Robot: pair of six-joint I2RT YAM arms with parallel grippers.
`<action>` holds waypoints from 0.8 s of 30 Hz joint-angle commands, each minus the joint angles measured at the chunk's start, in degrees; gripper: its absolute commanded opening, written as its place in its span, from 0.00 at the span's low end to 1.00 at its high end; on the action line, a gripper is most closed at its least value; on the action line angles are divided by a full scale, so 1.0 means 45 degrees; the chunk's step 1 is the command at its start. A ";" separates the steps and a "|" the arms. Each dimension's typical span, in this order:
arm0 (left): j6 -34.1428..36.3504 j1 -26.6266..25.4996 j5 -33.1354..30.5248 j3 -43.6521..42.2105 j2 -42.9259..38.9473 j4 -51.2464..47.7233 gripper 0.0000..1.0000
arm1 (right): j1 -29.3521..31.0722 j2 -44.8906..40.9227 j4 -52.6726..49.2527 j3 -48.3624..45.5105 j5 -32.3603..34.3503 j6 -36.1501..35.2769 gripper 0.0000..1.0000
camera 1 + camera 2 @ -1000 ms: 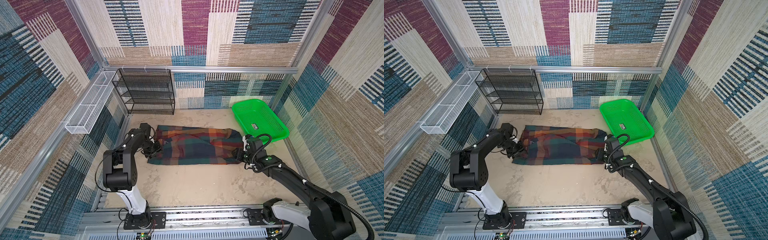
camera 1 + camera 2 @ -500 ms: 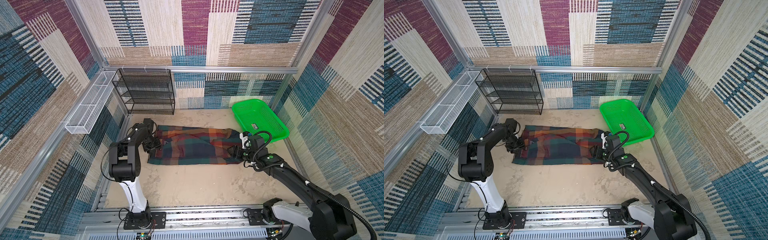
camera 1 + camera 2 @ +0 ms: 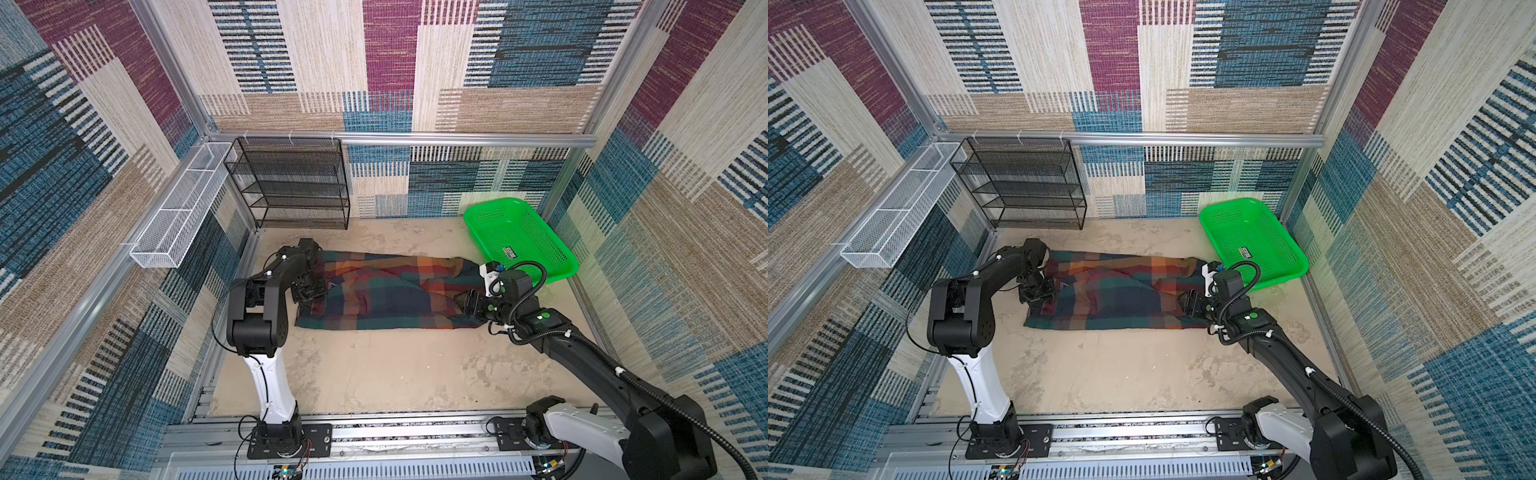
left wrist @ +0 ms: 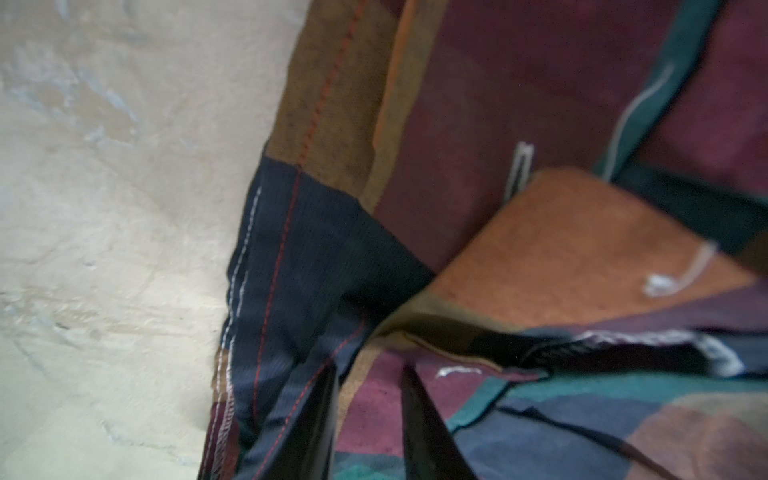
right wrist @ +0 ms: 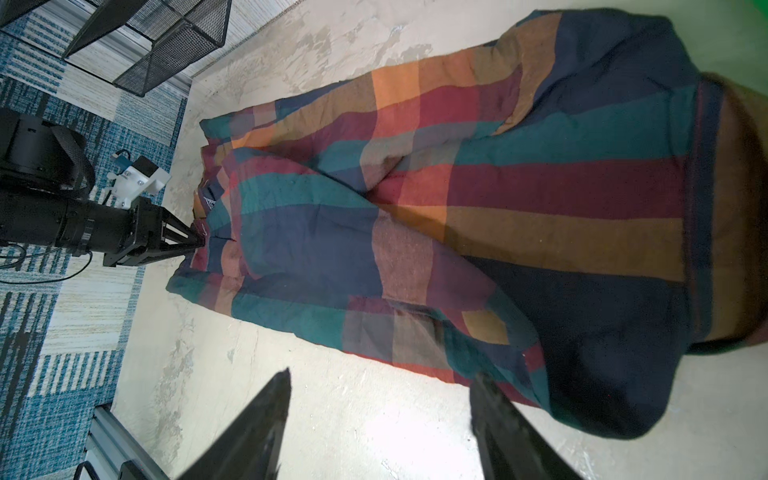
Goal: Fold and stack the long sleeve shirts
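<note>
Because the shirt (image 3: 386,299) is soft, light and limp, it will likely sag and slip out of shape if lifted from one point, so I judge it best taken at both ends at once, pinching through every layer. It lies on the tabletop (image 3: 374,374), folded into a long band of navy, green, maroon and orange checks, its brownish collar end near the basket (image 3: 561,272). The left end effector (image 4: 368,374) is still closing on the stitched edge at the far end. The right end effector (image 5: 380,374) hovers empty by the collar end, jaws wide apart.
</note>
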 commanded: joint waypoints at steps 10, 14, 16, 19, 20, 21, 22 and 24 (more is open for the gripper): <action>0.0544 -0.0020 0.0150 -0.0009 0.0001 -0.0022 0.00 | 0.0012 0.0204 0.0535 -0.0073 -0.0321 -0.0122 0.70; 0.0568 -0.0011 0.0268 0.0016 -0.0155 -0.0027 0.00 | 0.0006 0.0254 0.0602 -0.0178 -0.0417 -0.0060 0.70; 0.0534 -0.0010 0.0381 -0.0025 -0.0437 -0.0034 0.00 | 0.0013 0.0244 0.0572 -0.0178 -0.0455 -0.0077 0.70; 0.0388 -0.0011 0.0753 -0.0251 -0.1147 -0.0017 0.00 | 0.0011 0.0250 0.0588 -0.0208 -0.0475 -0.0128 0.70; 0.0323 -0.0010 0.0915 -0.0414 -0.1443 0.0070 0.00 | 0.0001 0.0285 0.0677 -0.0219 -0.0646 -0.0185 0.71; 0.0223 -0.0010 0.1148 -0.0661 -0.1754 0.0199 0.00 | 0.0034 0.0429 0.0904 -0.0247 -0.1215 -0.0316 0.72; 0.0122 -0.0010 0.1428 -0.0897 -0.1979 0.0338 0.00 | 0.0085 0.0661 0.1090 -0.0141 -0.1637 -0.0350 0.72; -0.0072 -0.0010 0.1895 -0.1092 -0.2246 0.0351 0.00 | 0.0494 0.1196 0.1350 0.0317 -0.1804 -0.0410 0.71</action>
